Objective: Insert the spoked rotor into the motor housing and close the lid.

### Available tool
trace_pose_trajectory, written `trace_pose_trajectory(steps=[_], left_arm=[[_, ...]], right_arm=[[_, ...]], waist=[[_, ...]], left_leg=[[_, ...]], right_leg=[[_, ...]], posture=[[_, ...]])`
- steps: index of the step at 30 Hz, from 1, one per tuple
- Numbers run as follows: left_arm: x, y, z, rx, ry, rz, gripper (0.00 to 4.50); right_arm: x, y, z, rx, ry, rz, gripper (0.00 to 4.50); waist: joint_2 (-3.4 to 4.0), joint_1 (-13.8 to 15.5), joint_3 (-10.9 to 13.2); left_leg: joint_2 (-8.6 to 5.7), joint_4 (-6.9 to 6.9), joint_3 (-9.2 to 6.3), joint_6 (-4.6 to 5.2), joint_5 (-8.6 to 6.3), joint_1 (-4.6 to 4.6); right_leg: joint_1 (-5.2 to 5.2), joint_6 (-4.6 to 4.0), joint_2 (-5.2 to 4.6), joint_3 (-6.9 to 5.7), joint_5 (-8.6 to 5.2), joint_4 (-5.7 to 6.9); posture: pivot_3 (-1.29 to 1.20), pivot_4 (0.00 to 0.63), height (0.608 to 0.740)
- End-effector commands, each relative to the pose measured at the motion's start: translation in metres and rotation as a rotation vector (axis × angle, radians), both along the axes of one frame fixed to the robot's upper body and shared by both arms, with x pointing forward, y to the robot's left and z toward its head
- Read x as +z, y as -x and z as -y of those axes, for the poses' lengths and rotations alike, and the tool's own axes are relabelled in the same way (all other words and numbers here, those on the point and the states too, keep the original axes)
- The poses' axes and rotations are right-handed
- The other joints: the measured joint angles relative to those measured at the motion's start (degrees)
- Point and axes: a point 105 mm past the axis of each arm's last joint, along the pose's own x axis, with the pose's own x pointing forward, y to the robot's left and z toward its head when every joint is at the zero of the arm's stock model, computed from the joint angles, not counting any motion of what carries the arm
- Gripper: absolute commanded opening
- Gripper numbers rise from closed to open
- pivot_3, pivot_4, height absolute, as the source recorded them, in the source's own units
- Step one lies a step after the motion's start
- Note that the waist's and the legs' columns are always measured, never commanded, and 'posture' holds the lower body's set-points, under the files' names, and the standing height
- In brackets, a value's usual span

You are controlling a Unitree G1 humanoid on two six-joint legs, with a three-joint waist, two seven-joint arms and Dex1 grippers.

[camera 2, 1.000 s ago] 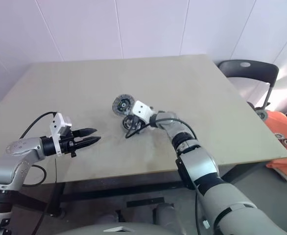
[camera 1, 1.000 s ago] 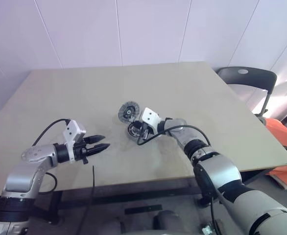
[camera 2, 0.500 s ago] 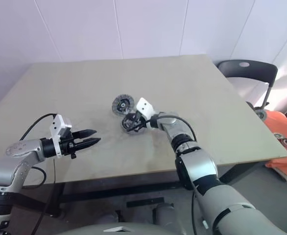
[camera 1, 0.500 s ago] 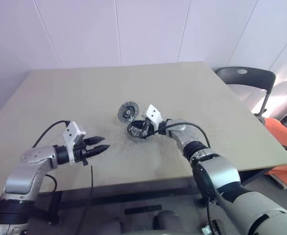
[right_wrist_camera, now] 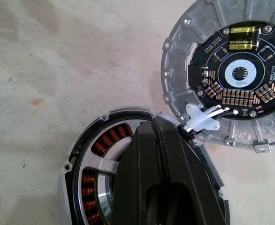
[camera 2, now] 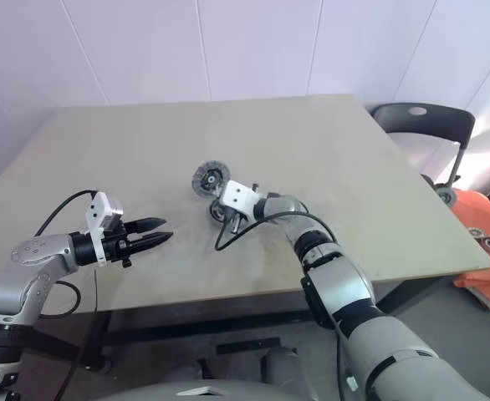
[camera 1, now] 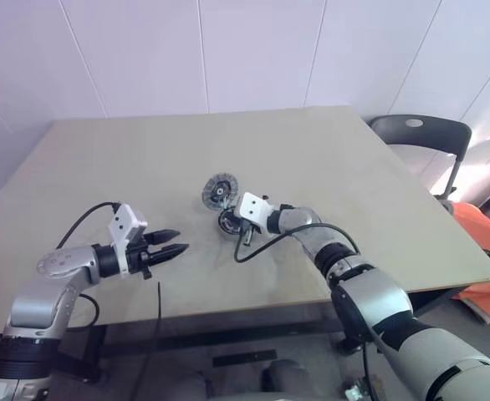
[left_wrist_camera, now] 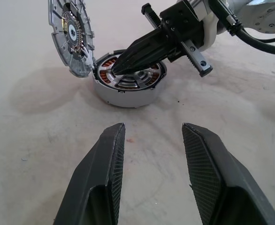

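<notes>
Desk (camera 1: 329, 159): pale beige top, matte, faintly scuffed.
On desk: motor housing (left_wrist_camera: 128, 82) near the middle, copper windings showing.
Beside it: lid (left_wrist_camera: 72, 35), propped upright, touching the housing's edge.

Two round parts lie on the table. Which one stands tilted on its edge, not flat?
The lid, its circuit board showing, stands tilted beside the motor housing. The housing with copper windings lies flat, with the shut right end effector over it.

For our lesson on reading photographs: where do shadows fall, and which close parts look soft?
Left wrist view: a soft shadow lies on the table beside the motor housing, and the left gripper fingers look soft. Right wrist view: the shut right gripper looms dark and blurred; the lid is crisp.
</notes>
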Motion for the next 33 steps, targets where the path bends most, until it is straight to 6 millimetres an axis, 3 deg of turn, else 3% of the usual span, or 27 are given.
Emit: trace_pose_trajectory(steps=[1,7,12,16,33], left_arm=[[0.009,-0.002,0.002,-0.007,0.009,0.032,2.09],[0.01,-0.004,0.003,-0.005,0.023,0.03,2.09],[0.008,-0.005,0.003,-0.001,0.029,0.025,2.09],[0.009,-0.005,0.002,-0.001,0.031,0.026,2.09],[0.007,-0.005,-0.002,0.012,0.017,0.025,2.09]], right_arm=[[0.005,0.0,0.001,-0.002,-0.074,-0.047,0.0],[0.041,-0.006,-0.008,0.001,-0.357,-0.157,0.0],[0.056,-0.014,-0.009,-0.036,-0.378,-0.1,0.0],[0.049,-0.02,-0.003,-0.077,-0.207,0.046,0.0],[-0.004,-0.007,0.013,-0.051,0.074,0.002,0.0]], waist=[[0.0,0.06,0.0],[0.02,-0.1,0.01],[0.03,-0.09,0.02],[0.03,-0.08,0.02],[0.0,-0.17,0.0]], left_leg=[[0.0,0.01,0.0,0.0,0.0,0.0],[0.02,-0.07,-0.02,0.0,0.0,-0.04],[0.04,-0.08,-0.03,0.0,0.0,-0.04],[0.03,-0.08,-0.01,0.0,0.0,-0.06],[0.01,-0.08,0.01,0.0,0.0,-0.06]], right_leg=[[0.0,0.0,0.0,0.0,0.0,0.0],[-0.05,0.03,0.05,-0.01,0.02,-0.02],[-0.07,0.03,0.04,-0.02,0.02,-0.01],[-0.09,0.02,0.03,-0.01,0.01,-0.03],[-0.1,0.02,0.04,0.01,0.01,-0.02]], posture=[[0.0,0.0,0.74],[0.0,0.0,0.74],[0.0,0.0,0.74],[0.0,0.0,0.74],[0.0,0.0,0.74]])
